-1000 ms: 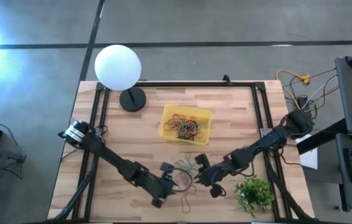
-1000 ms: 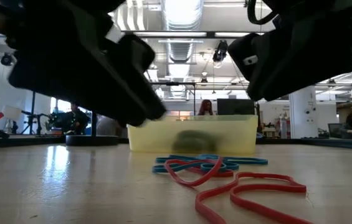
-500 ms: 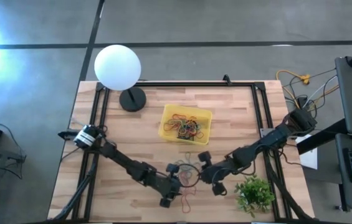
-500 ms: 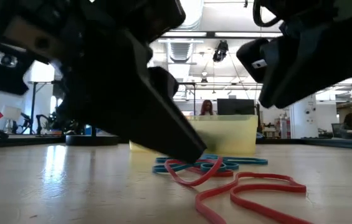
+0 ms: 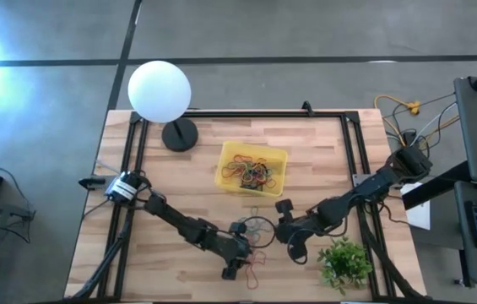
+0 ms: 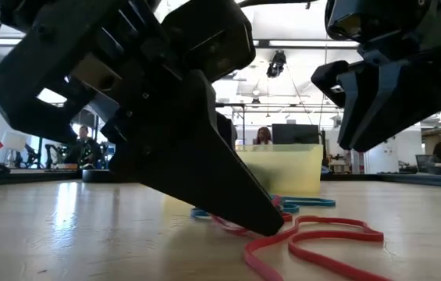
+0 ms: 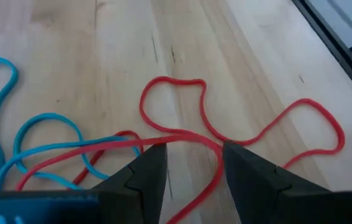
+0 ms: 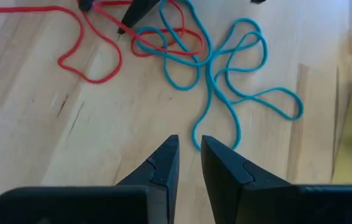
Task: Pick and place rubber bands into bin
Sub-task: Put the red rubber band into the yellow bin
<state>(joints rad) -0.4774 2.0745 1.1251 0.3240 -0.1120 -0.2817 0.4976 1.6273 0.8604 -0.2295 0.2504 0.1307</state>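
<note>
The left claw (image 7: 191, 165) stands parted astride a red rubber band (image 7: 182, 140) on the bench (image 5: 179, 177), nearer it than the right. The right claw (image 8: 188, 152), nearly clenched and empty, hovers beside a blue band (image 8: 225, 68).

No readable text, label, brand, number or sign anywhere on the table, arms or background.
</note>
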